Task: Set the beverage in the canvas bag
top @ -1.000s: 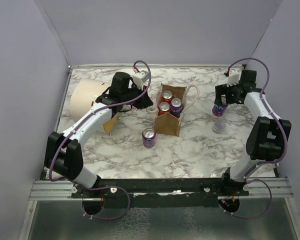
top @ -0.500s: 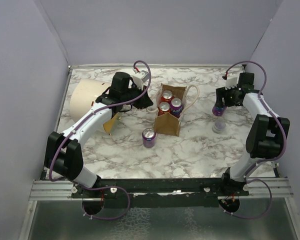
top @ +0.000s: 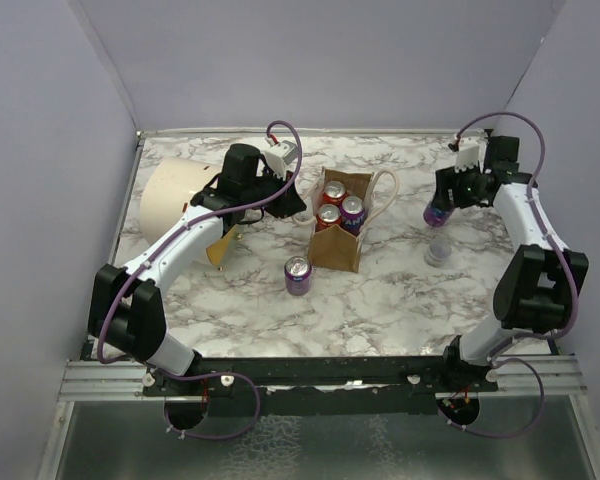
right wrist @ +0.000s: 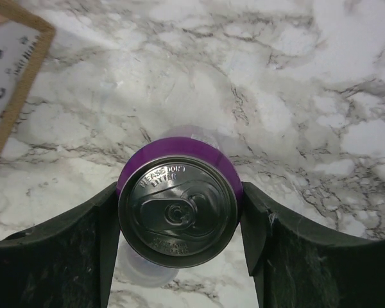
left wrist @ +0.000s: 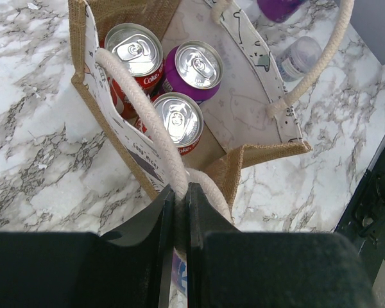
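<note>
Shifted slightly since a second ago, my right gripper, clamped on purple aluminium drink can, well right of tan-brown boxy canvas bag, my left gripper pinched on bag's cream rope handle, three upright cans inside bag

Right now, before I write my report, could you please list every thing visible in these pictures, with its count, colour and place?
canvas bag: one, tan-brown with cream handles, upright at table centre.
cans in the bag: three, two red and one purple, standing inside.
loose can: one, purple, on the table just before the bag.
held can: one, purple, at the right.
clear container: one, translucent, on the table near the held can.
cylinder: one, cream, lying at the left.
table: one, white-grey marble.
left fingers: black, shut on a bag handle.
right fingers: black, shut on the held can.
</note>
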Tool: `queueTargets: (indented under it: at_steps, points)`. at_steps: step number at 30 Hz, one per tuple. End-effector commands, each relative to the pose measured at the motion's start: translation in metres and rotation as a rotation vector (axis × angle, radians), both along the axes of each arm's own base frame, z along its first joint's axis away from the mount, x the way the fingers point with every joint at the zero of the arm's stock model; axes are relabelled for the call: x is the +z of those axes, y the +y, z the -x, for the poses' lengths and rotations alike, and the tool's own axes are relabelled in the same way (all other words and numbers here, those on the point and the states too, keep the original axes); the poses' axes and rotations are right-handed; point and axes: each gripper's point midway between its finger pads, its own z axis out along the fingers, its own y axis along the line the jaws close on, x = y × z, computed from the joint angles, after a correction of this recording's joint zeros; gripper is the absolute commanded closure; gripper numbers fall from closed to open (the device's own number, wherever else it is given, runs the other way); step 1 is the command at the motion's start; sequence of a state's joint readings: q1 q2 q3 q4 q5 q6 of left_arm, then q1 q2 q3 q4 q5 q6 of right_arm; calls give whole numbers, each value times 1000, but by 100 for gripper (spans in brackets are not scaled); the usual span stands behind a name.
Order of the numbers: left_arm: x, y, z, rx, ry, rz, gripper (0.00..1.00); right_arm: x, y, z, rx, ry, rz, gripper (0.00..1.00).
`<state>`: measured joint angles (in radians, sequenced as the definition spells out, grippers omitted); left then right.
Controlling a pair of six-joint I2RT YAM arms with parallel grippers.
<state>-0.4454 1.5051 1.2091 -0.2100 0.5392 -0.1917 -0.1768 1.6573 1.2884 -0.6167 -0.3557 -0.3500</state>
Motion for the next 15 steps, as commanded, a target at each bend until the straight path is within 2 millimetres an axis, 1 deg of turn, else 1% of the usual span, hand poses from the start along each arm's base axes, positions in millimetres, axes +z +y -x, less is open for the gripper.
queueTargets:
  at_steps: [1, 5, 7, 9, 12, 15]
  points:
    - [22, -4, 11, -42, -46, 41, 96, 134, 26, -10, 97, -321, -50, 80]
    - [21, -4, 10, -39, -48, 39, 96, 200, 55, 3, 177, -456, -82, 91]
    - [22, -3, 9, -36, -56, 36, 96, 228, 74, 12, 234, -515, -112, 95]
    - [24, -2, 9, -37, -72, 29, 94, 251, 93, 22, 293, -563, -148, 98]
    - [27, 0, 7, -37, -97, 21, 93, 273, 123, 38, 407, -606, -207, 99]
    - [31, 0, 7, -43, -108, 14, 89, 279, 150, 49, 502, -611, -256, 99]
